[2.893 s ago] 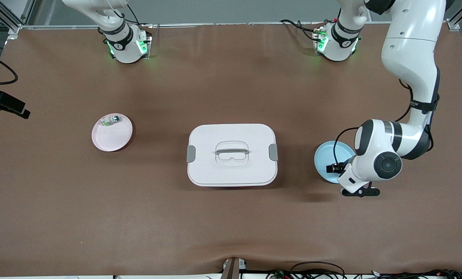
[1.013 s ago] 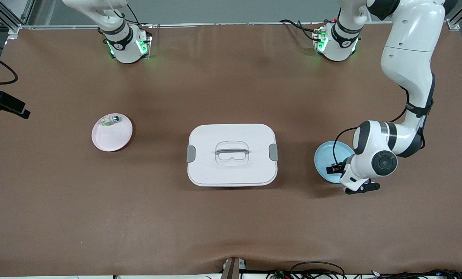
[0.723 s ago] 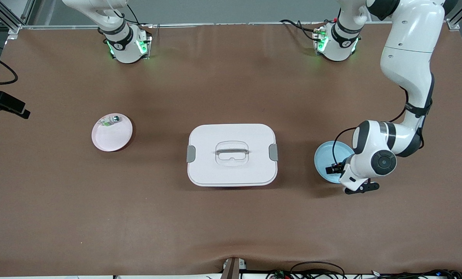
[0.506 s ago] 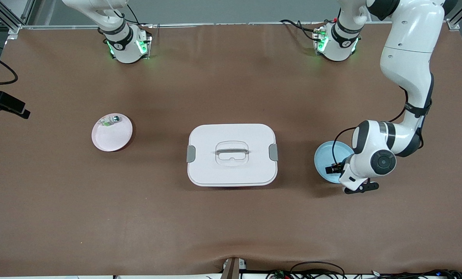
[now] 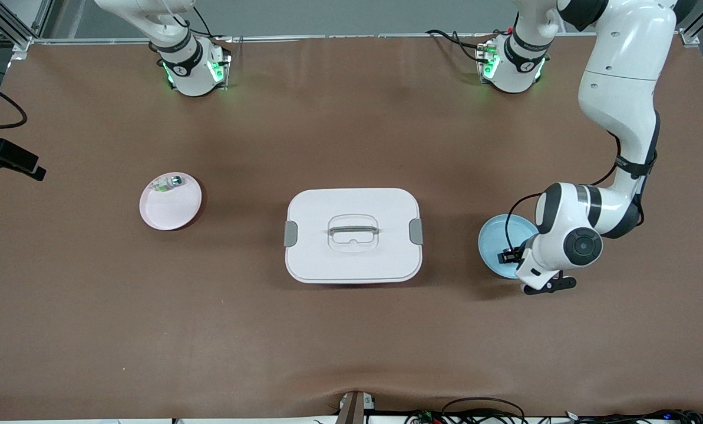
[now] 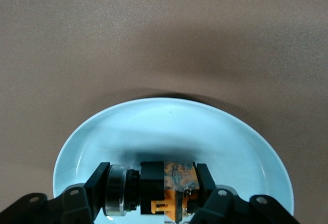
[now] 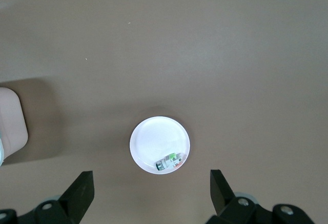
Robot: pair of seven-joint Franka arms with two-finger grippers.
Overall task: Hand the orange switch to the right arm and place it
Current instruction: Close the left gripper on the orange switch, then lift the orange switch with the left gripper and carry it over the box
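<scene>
Toward the right arm's end of the table, a pink plate (image 5: 170, 207) is sitting on the brown table cover (image 5: 351, 341), and a small white-green-silver component (image 5: 168, 184) is lying in it against the rim farthest from the front camera. The right gripper (image 7: 151, 190) is hanging high above this plate, at the left edge of the front view, with its two fingers (image 7: 82, 190) spread wide and gripping nothing; the right arm (image 5: 168, 35) is waiting, its base and lower links showing at the table's edge. In the middle of the table a white lidded container (image 5: 353, 235) with a recessed handle and grey side latches is resting flat. Toward the left arm's end, a light blue plate (image 5: 495, 235) is lying beside the container, apart from it. The left arm (image 5: 619, 106) is reaching down from its base and bending over this plate, and the left gripper (image 6: 156, 190) is sitting low inside it, with its fingers (image 6: 205, 175) closed on the orange switch (image 6: 171, 188). The switch is lying in the blue plate, its black body and orange face pinched between the two black pads and a silver ring showing at one end, so the gripper is holding it right at the plate's surface.
</scene>
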